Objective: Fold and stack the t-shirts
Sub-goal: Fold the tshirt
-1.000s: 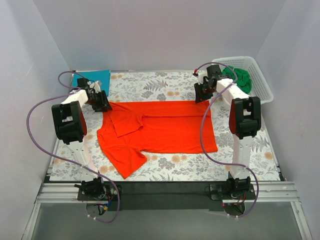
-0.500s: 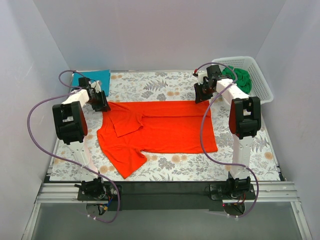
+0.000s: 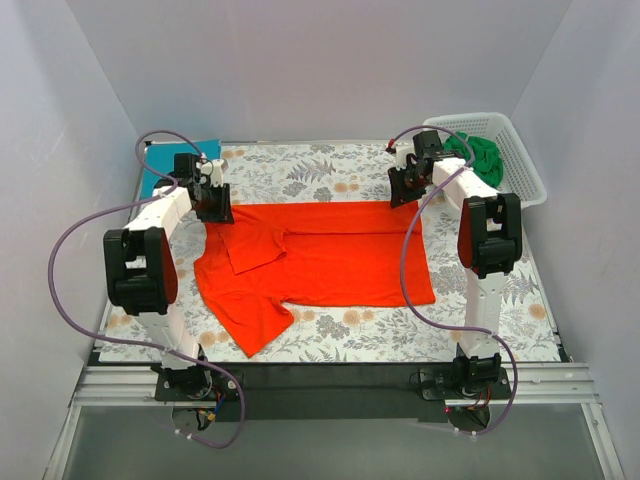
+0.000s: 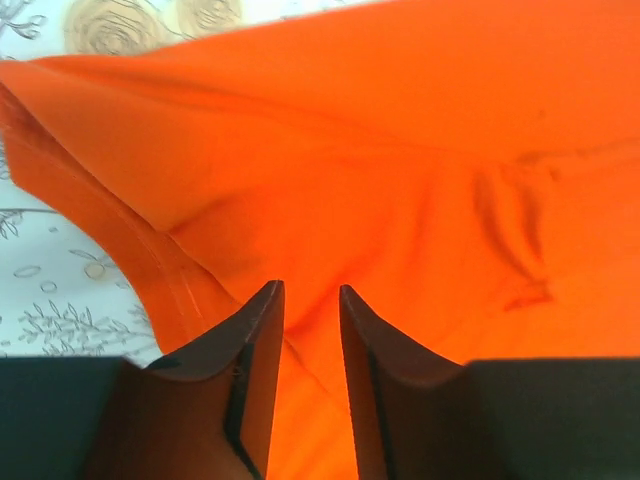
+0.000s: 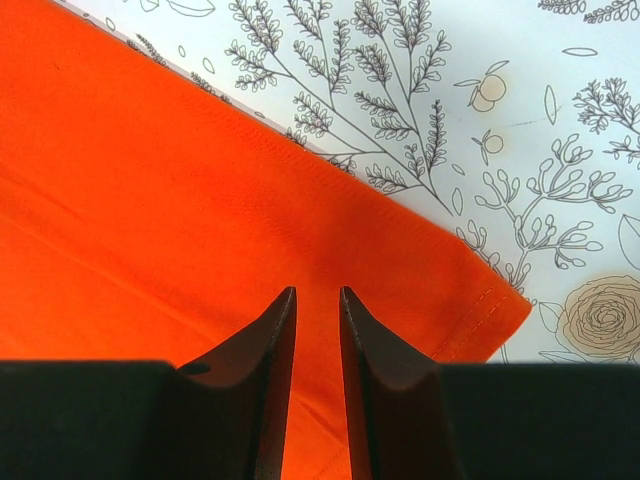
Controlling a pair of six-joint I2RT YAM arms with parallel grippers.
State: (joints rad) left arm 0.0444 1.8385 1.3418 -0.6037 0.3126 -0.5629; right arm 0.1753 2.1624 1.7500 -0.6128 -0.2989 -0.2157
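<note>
An orange t-shirt (image 3: 320, 255) lies partly folded on the floral table, its left sleeve folded in and its lower left part trailing toward me. My left gripper (image 3: 216, 208) is at the shirt's far left corner. In the left wrist view its jaws (image 4: 310, 290) stand narrow, with a ridge of the orange cloth (image 4: 400, 150) between them. My right gripper (image 3: 400, 190) is at the shirt's far right corner. In the right wrist view its jaws (image 5: 317, 292) stand narrow on the orange cloth (image 5: 150, 200), near the hem corner.
A folded teal t-shirt (image 3: 160, 165) lies at the back left corner. A white basket (image 3: 530, 180) at the back right holds a green garment (image 3: 485, 155). The floral tablecloth (image 3: 320, 165) shows around the shirt. Walls close in on three sides.
My left arm has swung right and its gripper has shifted a little to the right along the shirt's far edge. The right arm and the shirt's outline look the same.
</note>
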